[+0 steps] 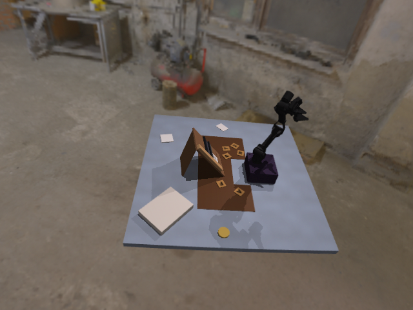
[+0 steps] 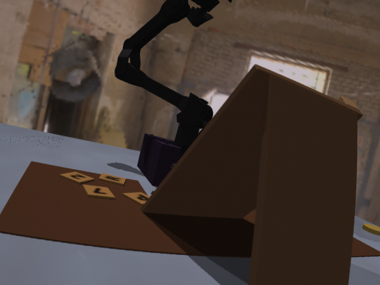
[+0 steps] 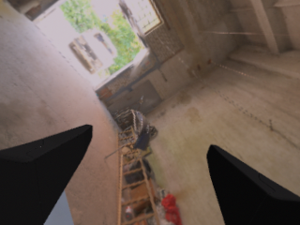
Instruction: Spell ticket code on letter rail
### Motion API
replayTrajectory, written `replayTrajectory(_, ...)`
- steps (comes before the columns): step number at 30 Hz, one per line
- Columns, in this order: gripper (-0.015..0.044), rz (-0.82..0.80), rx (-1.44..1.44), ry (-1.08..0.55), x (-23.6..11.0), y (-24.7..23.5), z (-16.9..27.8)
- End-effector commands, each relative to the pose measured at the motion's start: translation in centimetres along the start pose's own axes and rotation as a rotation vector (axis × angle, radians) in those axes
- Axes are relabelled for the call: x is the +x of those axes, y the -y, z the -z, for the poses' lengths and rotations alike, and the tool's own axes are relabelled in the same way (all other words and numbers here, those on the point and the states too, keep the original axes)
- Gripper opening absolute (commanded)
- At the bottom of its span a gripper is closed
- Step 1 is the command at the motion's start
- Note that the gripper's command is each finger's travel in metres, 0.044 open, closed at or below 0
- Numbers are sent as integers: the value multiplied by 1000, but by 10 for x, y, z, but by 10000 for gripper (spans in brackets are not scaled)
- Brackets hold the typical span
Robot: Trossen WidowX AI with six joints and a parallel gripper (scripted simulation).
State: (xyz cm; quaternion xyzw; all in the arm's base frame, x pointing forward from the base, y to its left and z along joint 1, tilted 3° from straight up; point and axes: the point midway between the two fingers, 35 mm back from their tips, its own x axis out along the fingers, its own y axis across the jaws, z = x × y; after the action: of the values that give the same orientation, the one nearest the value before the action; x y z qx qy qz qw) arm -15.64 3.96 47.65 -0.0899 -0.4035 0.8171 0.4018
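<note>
My gripper (image 1: 306, 115) (image 3: 151, 141) is open and empty, high above the counter's right side. The brown board (image 1: 190, 153) (image 2: 221, 153) stands tilted like a tent. Dark rail bars (image 1: 208, 146) and part of a white ticket (image 1: 215, 157) show on its slope; the code is unreadable. Four letter tiles (image 1: 225, 148) (image 1: 234, 145) (image 1: 240, 152) (image 1: 226, 155) lie flat beyond the board, and two others (image 1: 221, 183) (image 1: 239, 191) lie nearer. The exterior view shows an N-or-Z tile (image 2: 76, 177), an R tile (image 2: 112, 179), an L-or-7 tile (image 2: 98, 191) and a partly hidden tile (image 2: 135, 196).
The tiles lie on a brown mat (image 1: 217, 200) (image 2: 61, 214). A cream slab (image 1: 165, 210) and a yellow disc (image 1: 223, 232) (image 2: 371, 230) lie near the front edge. Two white cards (image 1: 166, 137) (image 1: 222, 126) lie farther back. The arm's purple base (image 1: 261, 172) stands right of the mat.
</note>
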Motion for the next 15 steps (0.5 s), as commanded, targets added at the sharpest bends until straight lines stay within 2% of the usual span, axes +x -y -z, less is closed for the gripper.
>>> replayTrajectory(1,426,6,4,-5,1,2,2)
replayTrajectory(8,440,266,139,-194,3,57,91)
replayTrajectory(15,440,587,283,-412,-40,102,193)
